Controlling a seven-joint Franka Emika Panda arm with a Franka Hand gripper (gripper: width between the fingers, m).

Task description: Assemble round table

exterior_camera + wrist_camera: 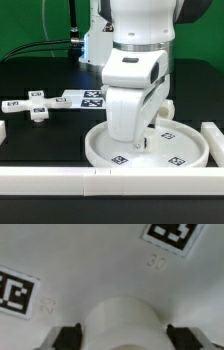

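The large round disc (100, 152) lies flat on the black table at the front, with tags on its inner face. My gripper (150, 130) reaches straight down into it, and the hand hides most of the leg in the exterior view. In the wrist view the short cylindrical leg (122, 317) stands on the disc's face (100, 263), between my two fingers (68, 336). The gripper (124, 337) is shut on the leg. The small cross-shaped foot (38, 106) lies apart at the exterior view's left.
The marker board (85, 97) lies behind the disc. White border blocks run along the front edge (60, 180) and at the exterior view's right (212, 138). A small white block (3, 128) sits at the far left.
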